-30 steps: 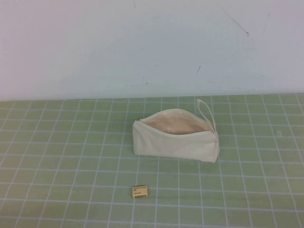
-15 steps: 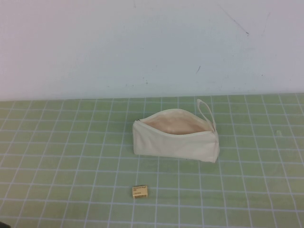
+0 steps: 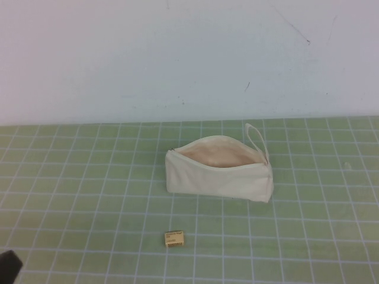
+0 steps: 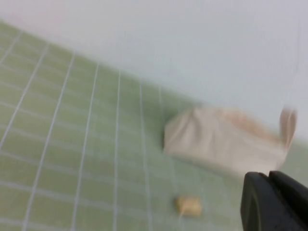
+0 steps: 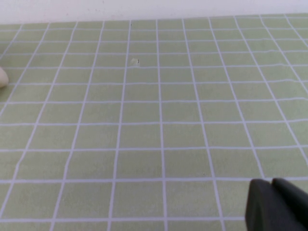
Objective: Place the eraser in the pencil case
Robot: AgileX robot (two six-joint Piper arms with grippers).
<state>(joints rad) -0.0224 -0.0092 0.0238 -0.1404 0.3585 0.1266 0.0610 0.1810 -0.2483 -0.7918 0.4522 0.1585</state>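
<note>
The cream pencil case (image 3: 219, 170) lies on the green grid mat with its zip open, beige lining showing and its loop strap at the far right end. The tiny tan eraser (image 3: 174, 238) lies on the mat in front of it, apart from it. My left gripper (image 3: 8, 265) is entering at the near left corner, far left of the eraser; its fingers are shut and hold nothing. The left wrist view shows the case (image 4: 221, 139), the eraser (image 4: 189, 206) and the gripper (image 4: 270, 180). My right gripper (image 5: 272, 185) is shut over bare mat, outside the high view.
The green grid mat (image 3: 89, 195) covers the table up to a white wall (image 3: 177, 59) behind the case. A pale edge of the case (image 5: 2, 77) shows in the right wrist view.
My left gripper has come into the high view at the near left corner. The case and eraser have not moved.
</note>
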